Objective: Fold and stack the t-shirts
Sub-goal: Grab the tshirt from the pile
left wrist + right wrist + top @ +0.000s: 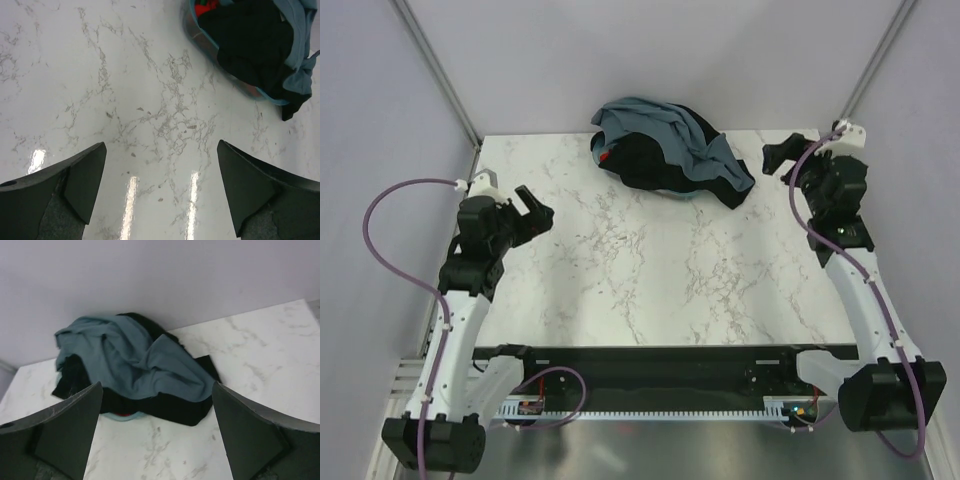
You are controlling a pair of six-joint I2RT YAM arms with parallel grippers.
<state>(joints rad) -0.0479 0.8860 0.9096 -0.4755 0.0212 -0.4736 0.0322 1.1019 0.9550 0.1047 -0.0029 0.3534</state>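
- So, the t-shirts (670, 150) lie in one crumpled heap at the far edge of the worktop (650, 270), roughly midway across, with the blue-grey shirt (660, 130) draped over the black shirts (642, 168)
- Beneath the heap, the left wrist view shows a container (197, 37) with a pale blue rim and something red inside; how deep the cloth sits in it I cannot tell
- The left tool (535, 208) hangs over bare marble near the left edge, jaws spread wide and empty, well apart from the heap
- The right tool (776, 160) hovers near the far right corner, likewise gaping and empty, pointed at the heap and nearer to it
- My judgement: nothing is folded yet, and the step in hand is drawing out one shirt
- To do it well, take the blue-grey shirt, since it lies on top; pinch a single layer at a free edge, not a bunched fold, or a black shirt may come along
- Lift it clear of the rim, then carry it to the open middle of the worktop, where both tools can spread it flat before folding
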